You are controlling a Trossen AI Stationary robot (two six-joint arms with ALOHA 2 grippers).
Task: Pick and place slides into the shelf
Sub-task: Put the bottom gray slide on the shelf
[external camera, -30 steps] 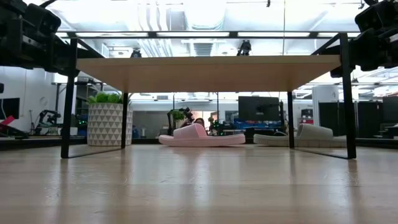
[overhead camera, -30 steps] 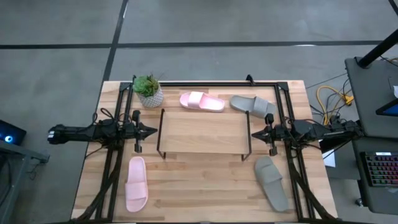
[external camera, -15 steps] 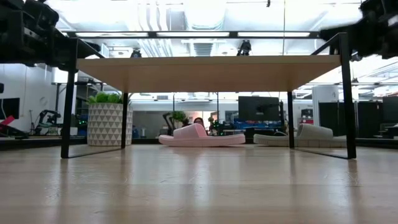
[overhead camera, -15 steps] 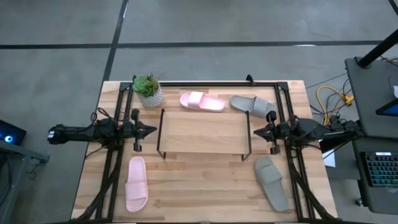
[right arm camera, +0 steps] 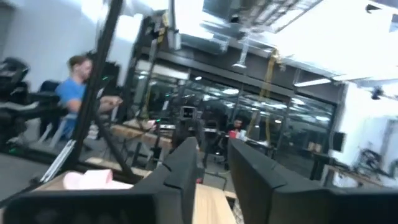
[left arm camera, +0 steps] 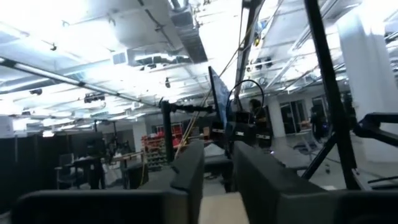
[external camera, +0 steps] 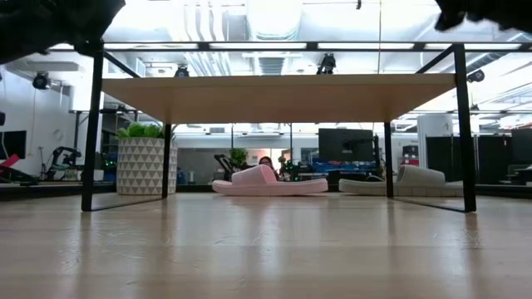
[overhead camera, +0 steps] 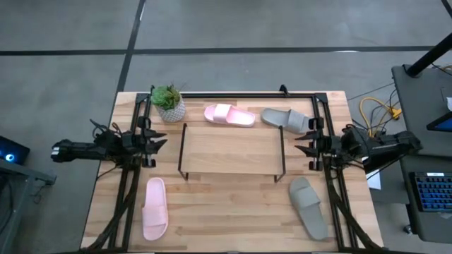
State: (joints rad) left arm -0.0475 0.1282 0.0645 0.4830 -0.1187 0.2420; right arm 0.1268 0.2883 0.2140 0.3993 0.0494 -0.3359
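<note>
**Wooden shelf stands bare as four slides lie around it**

Pale wood tops the shelf [overhead camera: 229, 149], a low rack of thin black rods standing at the middle of the table [overhead camera: 212, 219], with no sandal on its board. Two slides lie just behind the shelf: a pink slide [overhead camera: 229, 115] near its middle and a grey slide [overhead camera: 286, 118] toward its right rear corner, both lying crosswise. In the low view the same pair shows under the board, the pink one [external camera: 270, 182] beside the grey one [external camera: 420, 180]. A second pink slide [overhead camera: 155, 207] lies in front of the shelf's left end, and a second grey slide [overhead camera: 308, 207] in front of its right end, slightly angled. A potted plant [overhead camera: 169, 103] in a patterned white pot stands off the shelf's left rear corner.

The left gripper [overhead camera: 157, 142] hangs just left of the shelf, pointing toward it, its two fingers [left arm camera: 189, 171] a narrow gap apart and holding nothing. The right gripper [overhead camera: 302, 146] hangs just right of the shelf, facing it, its fingers [right arm camera: 183, 163] likewise slightly parted and empty. A person in a blue top [right arm camera: 74, 87] sits in the room beyond the table.
</note>
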